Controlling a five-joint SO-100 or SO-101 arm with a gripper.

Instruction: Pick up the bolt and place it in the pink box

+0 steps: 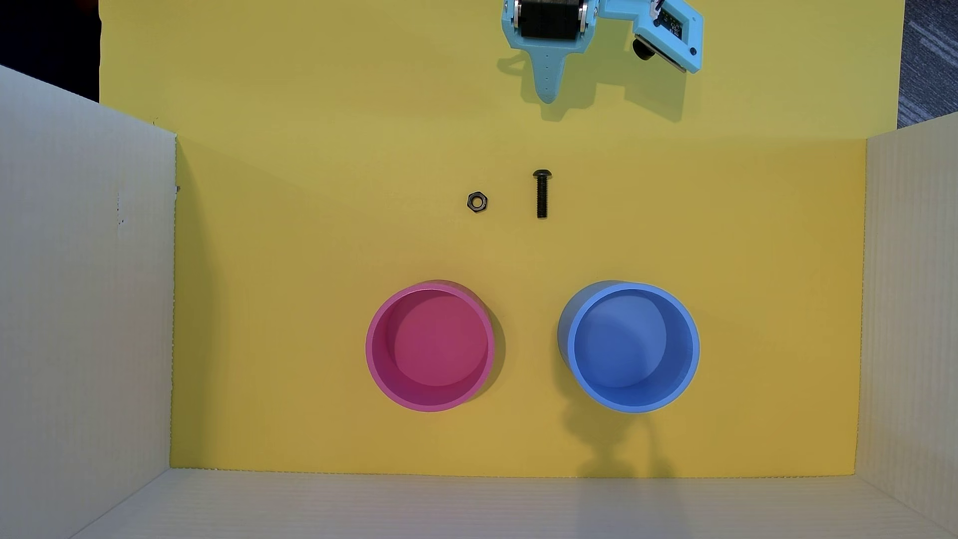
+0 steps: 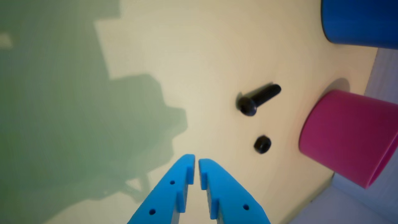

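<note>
We note the gripper (image 2: pixel 196 161) nearly closed and empty, well apart from the bolt (image 1: pixel 541 193) lying beside a nut (image 1: pixel 477 201), the pink box (image 1: pixel 430 346) empty.

Gripper (image 2: pixel 196 161): 2 blue fingers nearly together, narrow gap, nothing between, bottom centre | bolt (image 2: pixel 258 99): lying flat, head toward lower left | hex nut (image 2: pixel 262 144): just below bolt, apart | pink tub (image 2: pixel 348 137): right edge | blue tub (image 2: pixel 360 21): top right corner

No legible text or labels anywhere
</note>
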